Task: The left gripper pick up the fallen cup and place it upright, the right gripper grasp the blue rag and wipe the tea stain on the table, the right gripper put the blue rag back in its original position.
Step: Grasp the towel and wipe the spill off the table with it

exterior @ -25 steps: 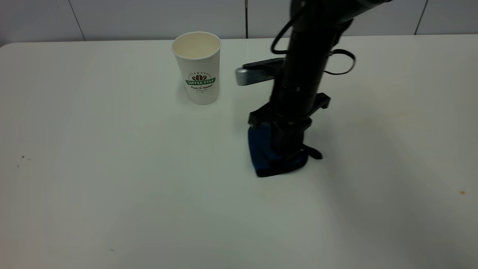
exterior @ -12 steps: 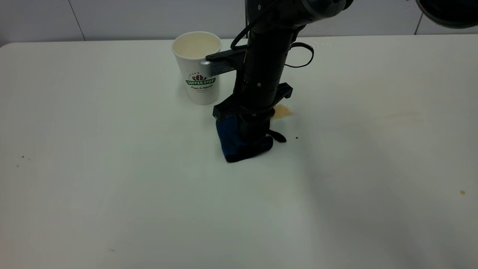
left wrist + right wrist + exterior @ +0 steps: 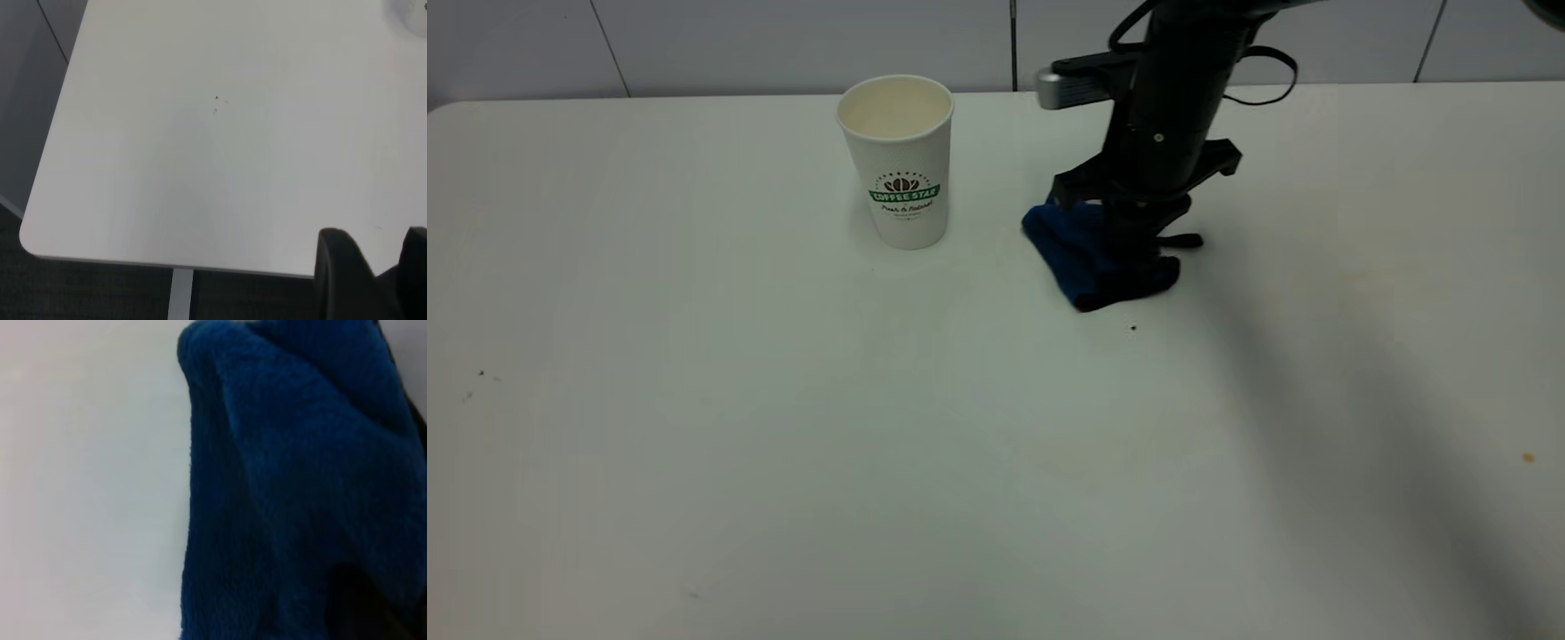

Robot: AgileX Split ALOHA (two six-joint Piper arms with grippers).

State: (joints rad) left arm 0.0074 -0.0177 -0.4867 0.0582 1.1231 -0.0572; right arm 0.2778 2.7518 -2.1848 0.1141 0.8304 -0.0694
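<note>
The white cup with the green logo stands upright on the table, near its far edge. To the cup's right, my right gripper points down, shut on the blue rag, and presses it onto the tabletop. In the right wrist view the blue rag fills most of the picture. The tea stain does not show where the rag lies. My left gripper appears only in the left wrist view, hovering open over a rounded table corner with nothing between its fingers.
A tiny black dot lies just in front of the rag. A tiny brown speck sits at the far right, and small dark specks at the left. The table's corner edge drops to dark floor.
The right gripper dragged the rag left toward the cup, then back right and farther away. A light brown blotch exposed half a second ago is now covered by the rag.
</note>
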